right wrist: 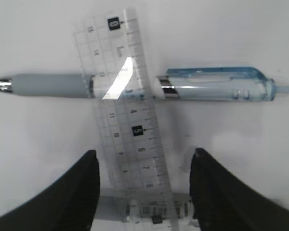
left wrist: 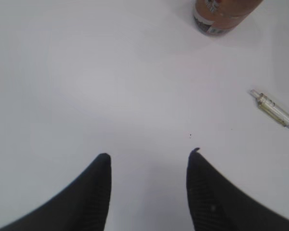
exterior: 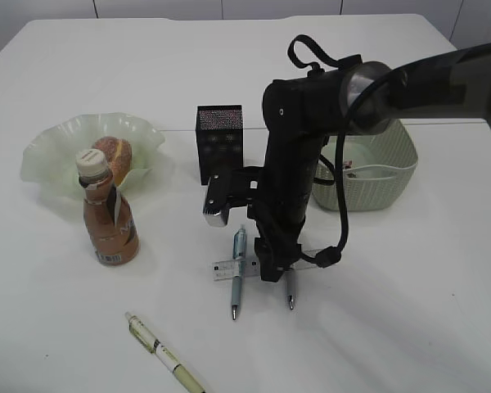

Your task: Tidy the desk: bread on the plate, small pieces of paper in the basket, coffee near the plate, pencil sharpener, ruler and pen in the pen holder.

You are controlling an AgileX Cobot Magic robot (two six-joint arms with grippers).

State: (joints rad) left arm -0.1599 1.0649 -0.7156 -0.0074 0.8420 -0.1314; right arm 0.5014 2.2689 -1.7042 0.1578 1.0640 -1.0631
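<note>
A: We are logging the right gripper [right wrist: 143, 163] now. Its fingers [right wrist: 84, 192] are standing spread, one on each side of the clear ruler [right wrist: 130, 110], with nothing pinched yet. We are straddling the ruler's narrow width, presumably because that is the only span the fingers can close across.

B: In the wrist view the ruler is lying across a blue pen [right wrist: 135, 86], which is running left to right through the upper half of the frame. A second pen [right wrist: 149, 208] is showing under the ruler at the bottom edge, so a squeeze may drag either one along.

A: Agreed. In the exterior view all this is sitting at lower centre, just below the black pen holder [exterior: 219, 141].

B: We are also noting the left gripper [left wrist: 149, 161]: fingers apart, hovering over bare table [left wrist: 111, 86], holding nothing.

A: The bread [exterior: 114, 155] is sitting on the green plate [exterior: 45, 155] at upper left, the coffee bottle [exterior: 108, 214] just in front of it. A third pen [exterior: 165, 354] is lying at lower left; the basket [exterior: 393, 176] is at right.
</note>
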